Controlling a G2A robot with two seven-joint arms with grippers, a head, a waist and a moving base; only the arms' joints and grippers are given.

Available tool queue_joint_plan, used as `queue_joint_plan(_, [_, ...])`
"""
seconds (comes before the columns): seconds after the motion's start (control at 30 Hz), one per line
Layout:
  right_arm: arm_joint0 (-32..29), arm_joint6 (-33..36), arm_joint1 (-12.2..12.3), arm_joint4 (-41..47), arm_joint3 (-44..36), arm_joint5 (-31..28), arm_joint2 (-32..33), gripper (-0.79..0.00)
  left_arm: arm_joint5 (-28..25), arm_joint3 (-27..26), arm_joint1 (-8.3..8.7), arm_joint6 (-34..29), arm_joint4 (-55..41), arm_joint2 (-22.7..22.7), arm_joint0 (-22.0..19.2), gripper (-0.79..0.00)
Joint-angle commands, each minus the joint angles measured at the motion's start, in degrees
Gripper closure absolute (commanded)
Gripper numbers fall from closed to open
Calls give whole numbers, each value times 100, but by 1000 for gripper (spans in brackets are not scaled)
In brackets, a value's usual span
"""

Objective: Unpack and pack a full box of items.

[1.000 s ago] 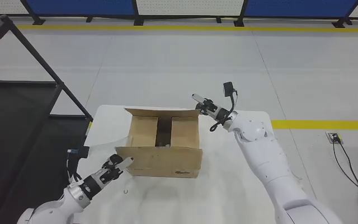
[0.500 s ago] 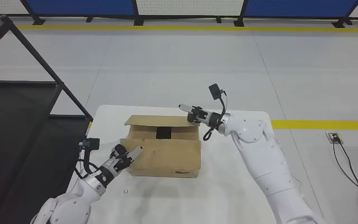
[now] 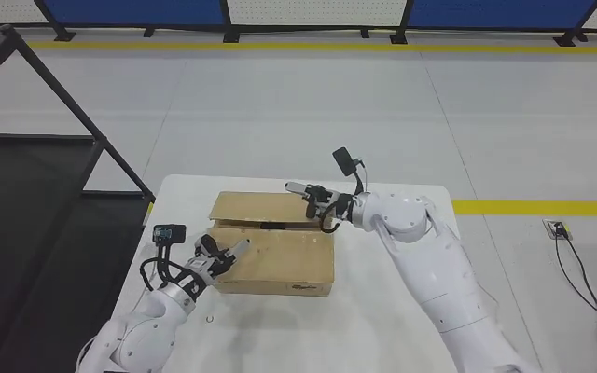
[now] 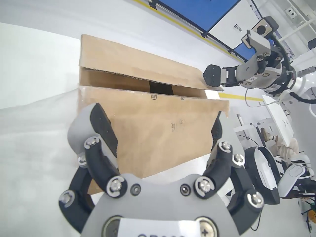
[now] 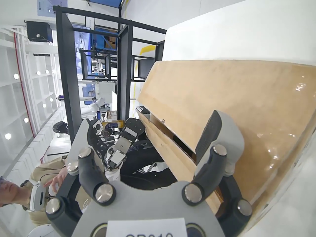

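Roughly, box (image 3: 280,261) long axis left-right; opening upward.

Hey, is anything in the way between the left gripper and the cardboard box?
Nothing visible stands between them. The left gripper, jaws open, is already at the near side of the box. The right gripper is on the opposite side, at the far flap, so it does not block the way.

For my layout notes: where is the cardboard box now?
In the top view, the cardboard box stands in the middle of the white table, the left gripper at its near left corner, the right gripper over its far edge.
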Motion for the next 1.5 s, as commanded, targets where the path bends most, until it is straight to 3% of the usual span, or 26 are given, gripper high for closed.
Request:
queue_joint_plan(0.0, [91,-5,-21,117,128,104,-28,-785,44,9,-11,81,114,53,-11,-785])
queue_joint_plan(0.57, [380,714,-80,919,888,158,-152,-785,376,99,-112,233,350,363,-178,-785])
queue_joint_plan(0.87, [121,876,-20,873,809,-264,-183,-785,455,94,-160,285,363,420,-263,-785])
queue_joint_plan(1.13, [-144,825,46,817,573,-492,-153,-785,500,-177,-174,729,-454,-298,86,-785])
queue_joint_plan(1.47, [-272,747,74,952,602,-1014,-141,-785,424,-302,-145,815,-1003,-1259,1018,-785])
